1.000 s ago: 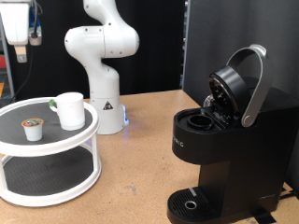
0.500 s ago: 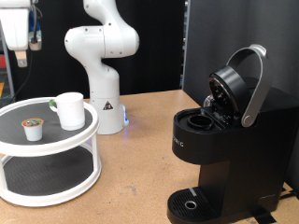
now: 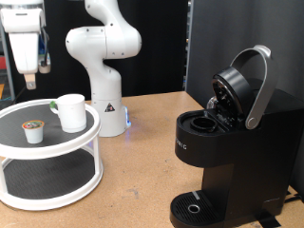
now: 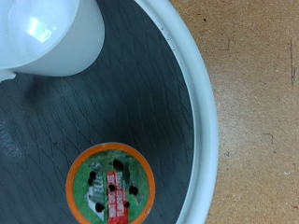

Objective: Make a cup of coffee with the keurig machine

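Observation:
The white cup (image 3: 71,112) stands on the top tier of a round white two-tier stand (image 3: 59,144), next to a small pod with a printed foil lid (image 3: 33,131). My gripper (image 3: 35,72) hangs above the stand at the exterior view's upper left, fingers pointing down and apart, holding nothing. The black keurig machine (image 3: 233,152) stands at the right with its silver-handled lid raised and its pod chamber (image 3: 202,123) open. The wrist view looks down on the pod (image 4: 109,184) and the cup (image 4: 47,33); no fingers show there.
The white robot arm base (image 3: 103,66) stands behind the stand. The wooden table (image 3: 142,176) lies between the stand and the machine. The stand's white rim (image 4: 201,103) curves through the wrist view, with table beyond it (image 4: 257,93). A lower tier sits under the top one.
My gripper has come down and towards the exterior view's right, from the top left corner to above the stand. Cup, pod and machine have not moved.

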